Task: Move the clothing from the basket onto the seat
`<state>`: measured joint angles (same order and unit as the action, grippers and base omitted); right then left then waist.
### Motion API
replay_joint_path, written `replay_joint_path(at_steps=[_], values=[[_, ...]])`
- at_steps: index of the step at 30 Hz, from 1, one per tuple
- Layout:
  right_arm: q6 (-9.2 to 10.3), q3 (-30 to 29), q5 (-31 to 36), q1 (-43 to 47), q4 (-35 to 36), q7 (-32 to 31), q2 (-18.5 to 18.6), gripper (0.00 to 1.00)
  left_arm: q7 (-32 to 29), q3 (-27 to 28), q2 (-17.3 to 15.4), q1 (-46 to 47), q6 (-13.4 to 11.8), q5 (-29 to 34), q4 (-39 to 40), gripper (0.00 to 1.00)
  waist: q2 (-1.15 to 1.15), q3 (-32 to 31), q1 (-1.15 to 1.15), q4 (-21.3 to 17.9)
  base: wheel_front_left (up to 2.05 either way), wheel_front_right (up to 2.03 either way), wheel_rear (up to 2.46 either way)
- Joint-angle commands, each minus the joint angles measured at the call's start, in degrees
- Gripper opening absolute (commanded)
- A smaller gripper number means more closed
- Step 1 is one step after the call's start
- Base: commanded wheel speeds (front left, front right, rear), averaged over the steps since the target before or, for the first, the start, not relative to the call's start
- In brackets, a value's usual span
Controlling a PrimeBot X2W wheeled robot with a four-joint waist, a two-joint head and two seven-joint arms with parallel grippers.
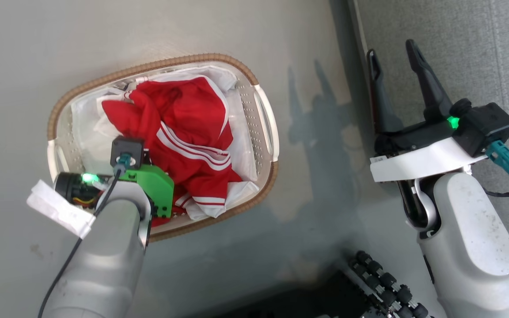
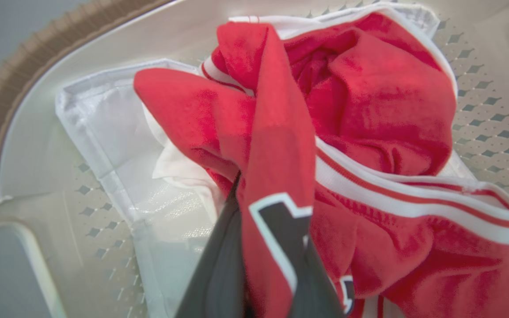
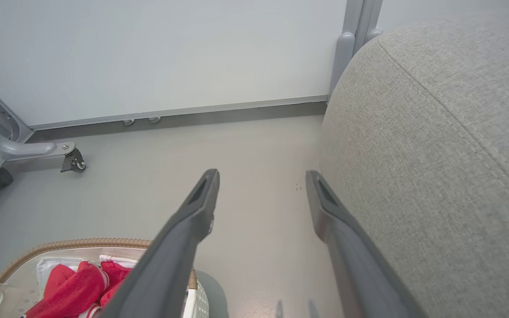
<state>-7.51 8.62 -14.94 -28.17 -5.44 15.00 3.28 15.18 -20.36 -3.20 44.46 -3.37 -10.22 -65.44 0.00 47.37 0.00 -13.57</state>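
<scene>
Grey floor (image 1: 316, 185) w/ basket (image 1: 157, 65) on left, seat (image 1: 457, 39) on far right. Clothing (image 1: 184, 119) sits bunched inside basket, on top of white liner (image 1: 240, 132), red w/ white stripe trim. L gripper (image 2: 263, 229) is down in basket at its near end, fingers clenched on a fold of the clothing that carries dark white-edged lettering; fabric is pinched btwn both fingers. R gripper (image 1: 391, 49) hangs over floor just beside seat's edge, well apart from basket, jaws spread wide & empty.
</scene>
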Motion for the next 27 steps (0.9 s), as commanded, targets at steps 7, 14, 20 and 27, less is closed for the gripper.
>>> replay_joint_path(at_steps=[7, 14, 20, 27], values=[[0.04, 0.9, -0.4, 2.6, -2.1, 0.3, 0.0, 1.00, 0.0, 0.8, -0.7, -6.6, 0.9, -0.2, 4.8, 0.00, 0.00, -8.8, 0.00, 0.6, 0.00, 0.00, 0.00], [0.04, 1.1, -0.1, 5.4, -4.4, 0.3, 0.3, 1.00, 0.0, 1.7, -0.2, -12.8, 1.6, -1.0, 8.9, 0.00, 0.00, -16.3, 0.00, 1.8, 0.00, 0.00, 0.00], [0.04, 0.8, -0.3, 8.3, -5.9, 0.3, 0.6, 1.00, 0.0, 1.8, 0.1, -17.7, 2.4, -1.5, 12.3, 0.00, 0.00, -22.0, 0.00, 3.3, 0.00, 0.00, 0.00], [0.04, 0.9, 0.2, 12.3, -7.5, 0.3, 1.0, 1.00, 0.0, 0.8, 0.2, -22.4, 3.2, -2.8, 16.1, 0.00, 0.00, -28.2, 0.00, 5.7, 0.00, 0.00, 0.00]])
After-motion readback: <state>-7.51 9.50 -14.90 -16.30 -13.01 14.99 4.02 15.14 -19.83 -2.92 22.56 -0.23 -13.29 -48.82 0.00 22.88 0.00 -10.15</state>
